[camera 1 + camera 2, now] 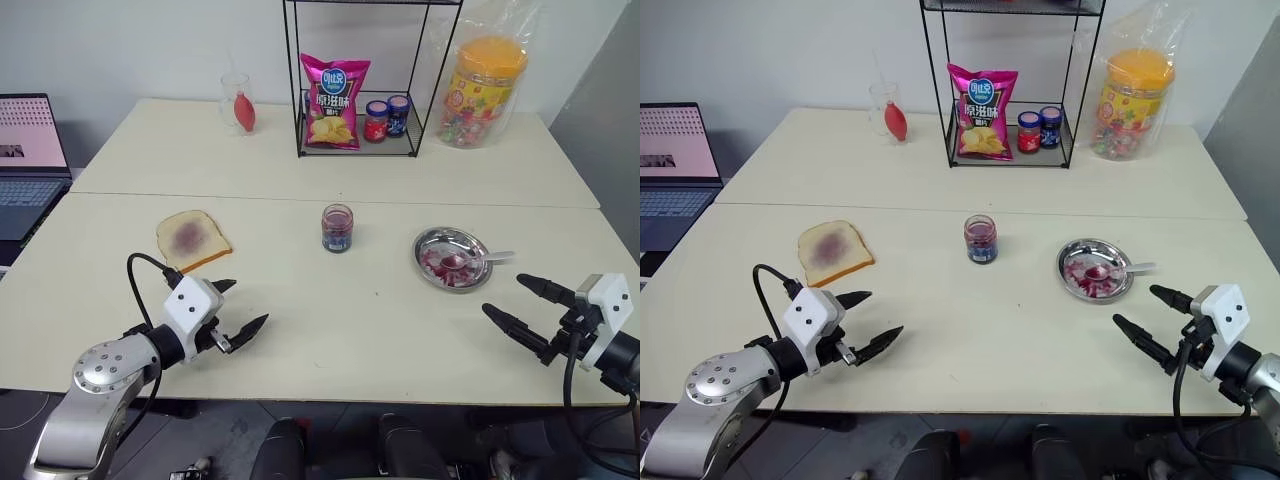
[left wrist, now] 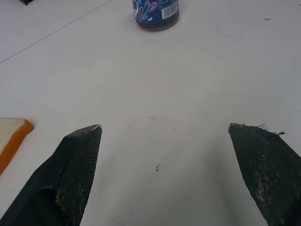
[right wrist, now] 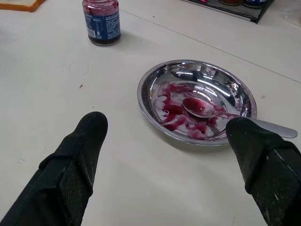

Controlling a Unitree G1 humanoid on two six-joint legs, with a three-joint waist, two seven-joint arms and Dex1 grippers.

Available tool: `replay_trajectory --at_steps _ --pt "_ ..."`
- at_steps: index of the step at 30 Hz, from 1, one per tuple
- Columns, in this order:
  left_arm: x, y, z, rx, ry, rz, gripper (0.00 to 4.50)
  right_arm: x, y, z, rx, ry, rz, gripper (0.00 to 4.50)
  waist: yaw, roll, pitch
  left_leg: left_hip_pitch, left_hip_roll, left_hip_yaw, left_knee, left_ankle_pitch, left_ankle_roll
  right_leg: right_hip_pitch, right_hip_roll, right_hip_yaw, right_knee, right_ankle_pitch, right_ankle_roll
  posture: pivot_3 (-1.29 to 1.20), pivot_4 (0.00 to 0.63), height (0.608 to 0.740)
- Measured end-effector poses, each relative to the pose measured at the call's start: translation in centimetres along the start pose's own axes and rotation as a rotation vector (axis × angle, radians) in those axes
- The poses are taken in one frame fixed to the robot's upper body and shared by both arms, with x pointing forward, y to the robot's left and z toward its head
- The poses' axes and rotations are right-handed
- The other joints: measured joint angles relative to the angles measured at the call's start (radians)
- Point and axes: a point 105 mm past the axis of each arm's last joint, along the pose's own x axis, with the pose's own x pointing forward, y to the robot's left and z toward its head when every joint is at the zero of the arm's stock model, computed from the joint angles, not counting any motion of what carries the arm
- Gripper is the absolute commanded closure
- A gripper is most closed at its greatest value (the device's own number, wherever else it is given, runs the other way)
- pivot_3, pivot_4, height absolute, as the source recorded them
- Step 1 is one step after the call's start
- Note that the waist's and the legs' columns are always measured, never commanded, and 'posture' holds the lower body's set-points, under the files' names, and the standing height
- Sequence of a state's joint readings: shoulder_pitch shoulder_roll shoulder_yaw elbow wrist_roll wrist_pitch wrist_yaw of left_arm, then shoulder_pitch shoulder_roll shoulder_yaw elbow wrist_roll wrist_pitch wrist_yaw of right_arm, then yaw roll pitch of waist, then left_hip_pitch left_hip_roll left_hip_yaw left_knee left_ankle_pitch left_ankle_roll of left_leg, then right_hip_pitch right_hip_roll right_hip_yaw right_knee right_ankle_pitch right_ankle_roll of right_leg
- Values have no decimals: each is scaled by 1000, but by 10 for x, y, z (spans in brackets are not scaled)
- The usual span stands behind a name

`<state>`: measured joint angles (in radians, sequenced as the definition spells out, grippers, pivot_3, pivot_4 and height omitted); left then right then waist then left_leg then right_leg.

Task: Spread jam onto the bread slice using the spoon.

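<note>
I read both grippers as released and empty: the left gripper (image 1: 230, 310) hovers over the bench (image 1: 340, 320) just in front of the bread slice (image 1: 191, 239), the right gripper (image 1: 528, 301) near the steel plate (image 1: 436, 240). The spoon (image 3: 202, 107) lies in the jam-smeared plate, handle over the rim. The jam (image 1: 337, 228) jar stands mid-bench, between bread and plate

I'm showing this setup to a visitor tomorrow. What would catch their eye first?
Probably the jam-smeared steel plate with the spoon lying in it, just ahead of the open right gripper. Then the bread slice with its purple smear, near the open left gripper, and the jam jar mid-table between them.
</note>
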<state>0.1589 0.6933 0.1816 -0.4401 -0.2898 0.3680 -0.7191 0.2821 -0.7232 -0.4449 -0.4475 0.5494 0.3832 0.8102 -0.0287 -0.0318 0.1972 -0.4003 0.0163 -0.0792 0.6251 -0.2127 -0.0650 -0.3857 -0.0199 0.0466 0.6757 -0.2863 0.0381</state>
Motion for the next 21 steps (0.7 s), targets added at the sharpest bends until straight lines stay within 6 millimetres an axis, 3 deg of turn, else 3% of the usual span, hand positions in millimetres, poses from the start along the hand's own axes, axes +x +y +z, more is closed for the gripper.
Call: replay_trajectory --at_steps 21 --pt "1 -13 2 12 -33 -48 0 5 13 -11 28 22 50 52 0 0 0 0 0 0 0 0 0 0 0 0 0 0 0 0 150 740"
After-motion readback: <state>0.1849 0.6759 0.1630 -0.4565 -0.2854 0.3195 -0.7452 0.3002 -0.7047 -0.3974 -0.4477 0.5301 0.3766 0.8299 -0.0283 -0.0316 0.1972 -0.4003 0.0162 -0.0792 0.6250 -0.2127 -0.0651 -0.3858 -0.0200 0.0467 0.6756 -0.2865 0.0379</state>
